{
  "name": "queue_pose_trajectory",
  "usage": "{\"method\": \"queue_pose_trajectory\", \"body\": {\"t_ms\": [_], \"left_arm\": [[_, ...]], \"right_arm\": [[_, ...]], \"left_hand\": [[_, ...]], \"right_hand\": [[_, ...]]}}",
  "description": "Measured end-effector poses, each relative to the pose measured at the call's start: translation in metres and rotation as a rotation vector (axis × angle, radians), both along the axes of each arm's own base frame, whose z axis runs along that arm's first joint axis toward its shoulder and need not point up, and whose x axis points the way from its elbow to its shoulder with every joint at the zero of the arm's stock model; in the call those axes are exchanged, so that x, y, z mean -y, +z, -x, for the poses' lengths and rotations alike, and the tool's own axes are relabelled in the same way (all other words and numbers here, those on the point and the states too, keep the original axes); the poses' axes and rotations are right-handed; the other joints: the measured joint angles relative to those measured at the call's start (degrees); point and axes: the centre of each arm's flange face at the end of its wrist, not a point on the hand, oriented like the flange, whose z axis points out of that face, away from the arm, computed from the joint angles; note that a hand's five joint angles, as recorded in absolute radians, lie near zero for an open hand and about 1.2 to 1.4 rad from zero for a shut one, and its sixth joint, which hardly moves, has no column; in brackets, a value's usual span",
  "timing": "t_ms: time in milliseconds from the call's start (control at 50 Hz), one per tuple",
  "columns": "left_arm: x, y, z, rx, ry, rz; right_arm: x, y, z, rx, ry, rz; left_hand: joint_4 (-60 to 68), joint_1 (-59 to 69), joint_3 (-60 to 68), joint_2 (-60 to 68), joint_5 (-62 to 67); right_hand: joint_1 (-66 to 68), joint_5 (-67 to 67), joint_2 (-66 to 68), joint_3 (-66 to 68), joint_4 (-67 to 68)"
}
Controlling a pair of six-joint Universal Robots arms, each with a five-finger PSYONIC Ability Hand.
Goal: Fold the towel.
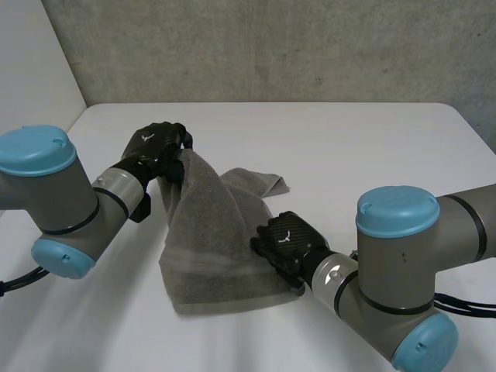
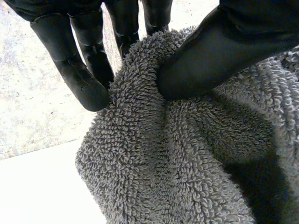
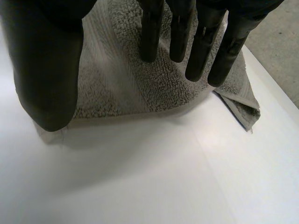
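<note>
A white table (image 1: pixel 349 147) bears a grey towel (image 1: pixel 209 240) at its middle, with the far left part lifted. Up close, the left hand (image 1: pixel 159 151) pinches a towel fold between thumb (image 2: pixel 210 56) and fingers (image 2: pixel 79 79). The right hand (image 1: pixel 283 240) is at the towel's near right edge, its fingers (image 3: pixel 201 51) straight. Whether they touch the towel is hard to tell.

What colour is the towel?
Grey terry towel, with a flatter woven band across its near end. Clearest in the right wrist view.
</note>
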Motion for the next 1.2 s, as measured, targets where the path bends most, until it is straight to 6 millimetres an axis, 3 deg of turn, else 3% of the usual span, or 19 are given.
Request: {"method": "queue_pose_trajectory", "body": {"t_ms": [300,520,720,1200], "left_arm": [[0.0,0.0,0.0,-0.004,-0.001,-0.003],[-0.001,0.0,0.001,-0.004,-0.002,-0.003],[-0.001,0.0,0.001,-0.004,-0.002,-0.002],[-0.002,-0.001,0.002,-0.003,-0.006,-0.003]], "right_arm": [[0.002,-0.003,0.001,0.048,0.006,-0.104],[0.0,-0.017,0.003,0.0,0.01,-0.165],[0.001,-0.025,-0.001,0.006,0.017,-0.152],[0.014,-0.014,-0.012,0.068,0.021,-0.08]], "left_hand": [[0.0,0.0,0.0,0.0,0.0],[0.0,0.0,0.0,0.0,0.0],[0.0,0.0,0.0,0.0,0.0],[0.0,0.0,0.0,0.0,0.0]], "right_hand": [[2.5,5.5,1.7,2.5,2.6],[4.6,7.2,5.0,4.5,4.5],[22.0,20.8,18.1,22.4,22.3],[29.6,31.3,29.6,29.5,29.7]]}}
